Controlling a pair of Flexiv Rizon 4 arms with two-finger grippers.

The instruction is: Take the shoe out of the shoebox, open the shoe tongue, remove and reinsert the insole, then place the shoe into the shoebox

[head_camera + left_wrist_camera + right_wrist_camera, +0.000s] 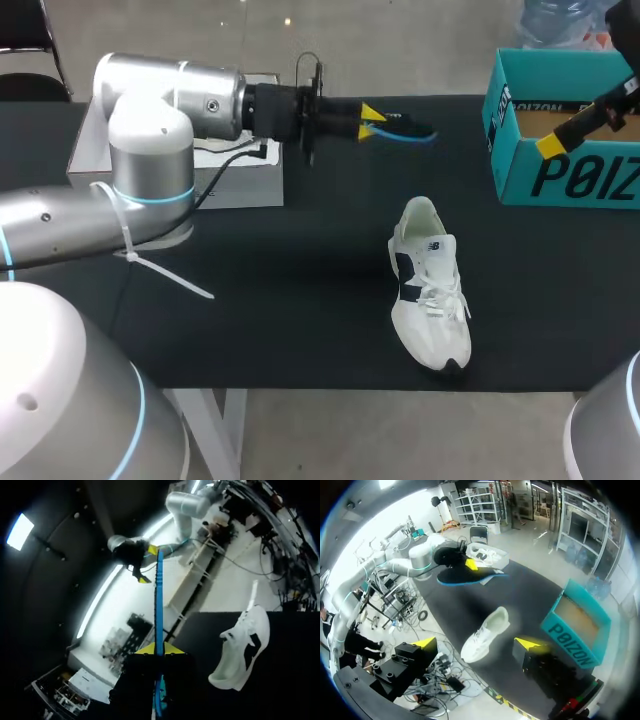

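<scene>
Bright overhead light throws soft shadows on the table (300, 330).

left jaws clamped, right jaws apart

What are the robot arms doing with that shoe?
The left gripper is shut on the shoe's blue-edged insole, holding it up above the black table. The white shoe lies on the table, outside the teal shoebox. The right gripper is open and empty, over by the shoebox.

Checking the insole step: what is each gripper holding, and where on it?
The left gripper pinches the insole near one end; the right gripper is open, holding nothing.
</scene>
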